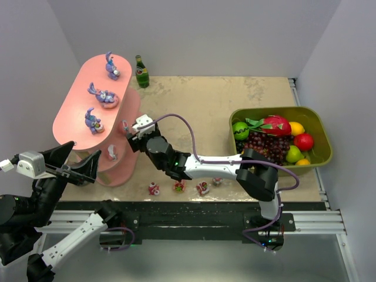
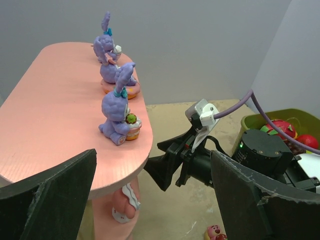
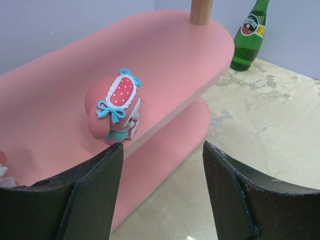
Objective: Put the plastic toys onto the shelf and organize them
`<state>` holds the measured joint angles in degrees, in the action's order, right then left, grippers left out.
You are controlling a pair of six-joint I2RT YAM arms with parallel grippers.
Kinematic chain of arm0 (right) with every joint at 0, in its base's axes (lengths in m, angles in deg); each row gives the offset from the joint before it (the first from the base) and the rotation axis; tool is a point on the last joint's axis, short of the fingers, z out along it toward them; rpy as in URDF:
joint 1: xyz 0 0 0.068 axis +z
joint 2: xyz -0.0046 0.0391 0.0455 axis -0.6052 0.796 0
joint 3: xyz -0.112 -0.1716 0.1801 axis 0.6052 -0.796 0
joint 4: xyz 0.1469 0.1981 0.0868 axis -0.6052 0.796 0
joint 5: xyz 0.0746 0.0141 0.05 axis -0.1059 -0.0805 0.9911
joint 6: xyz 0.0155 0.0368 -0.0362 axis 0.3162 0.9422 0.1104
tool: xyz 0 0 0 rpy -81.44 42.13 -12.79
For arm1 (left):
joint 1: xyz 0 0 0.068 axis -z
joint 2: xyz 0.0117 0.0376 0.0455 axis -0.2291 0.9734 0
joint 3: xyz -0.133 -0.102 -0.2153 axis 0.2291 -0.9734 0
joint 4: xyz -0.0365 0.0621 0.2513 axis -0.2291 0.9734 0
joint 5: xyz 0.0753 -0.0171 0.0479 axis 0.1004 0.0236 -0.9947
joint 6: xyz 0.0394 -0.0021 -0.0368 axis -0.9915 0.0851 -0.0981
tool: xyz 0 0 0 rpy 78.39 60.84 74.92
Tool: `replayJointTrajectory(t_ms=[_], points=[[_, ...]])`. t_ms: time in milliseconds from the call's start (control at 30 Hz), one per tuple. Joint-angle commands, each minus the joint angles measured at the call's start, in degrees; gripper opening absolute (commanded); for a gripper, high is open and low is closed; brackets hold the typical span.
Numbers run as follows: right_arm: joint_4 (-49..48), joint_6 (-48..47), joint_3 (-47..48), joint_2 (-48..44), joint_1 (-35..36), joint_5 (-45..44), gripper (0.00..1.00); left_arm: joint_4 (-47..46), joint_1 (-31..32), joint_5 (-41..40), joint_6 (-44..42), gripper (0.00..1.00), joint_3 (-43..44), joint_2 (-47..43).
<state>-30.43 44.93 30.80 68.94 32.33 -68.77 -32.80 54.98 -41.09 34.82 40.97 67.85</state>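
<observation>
The salmon-pink shelf stands at the far left. Three purple bunny toys stand in a row on its top tier. A pink toy with a red dotted patch and a blue bow lies at the edge of a lower tier; it also shows in the top view. My right gripper is open and empty, right in front of that toy. Several small toys lie on the table near the front edge. My left gripper is open and empty beside the shelf's near end.
A green bottle stands behind the shelf. An olive-green tub of fake fruit sits at the right. The right arm stretches across the table above the loose toys. Walls close in left, back and right.
</observation>
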Motion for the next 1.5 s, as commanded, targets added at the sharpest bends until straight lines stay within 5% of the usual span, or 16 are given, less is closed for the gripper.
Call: replayJointTrajectory(t_ms=[0, 1133, 1467], points=[[-1.94, -0.71, 1.84, -1.64, -0.5, -1.05, 0.67, -0.44, -0.16, -0.35, 0.95, 0.99, 1.66, 0.23], [0.52, 0.52, 8.17, 2.49, -0.41, 4.31, 0.64, 0.17, -0.16, -0.97, 0.87, 0.99, 1.75, -0.29], [3.86, 5.17, -0.52, -6.72, -0.32, -0.34, 0.64, 0.78, -0.16, -1.06, 0.87, 0.99, 2.01, -0.47]])
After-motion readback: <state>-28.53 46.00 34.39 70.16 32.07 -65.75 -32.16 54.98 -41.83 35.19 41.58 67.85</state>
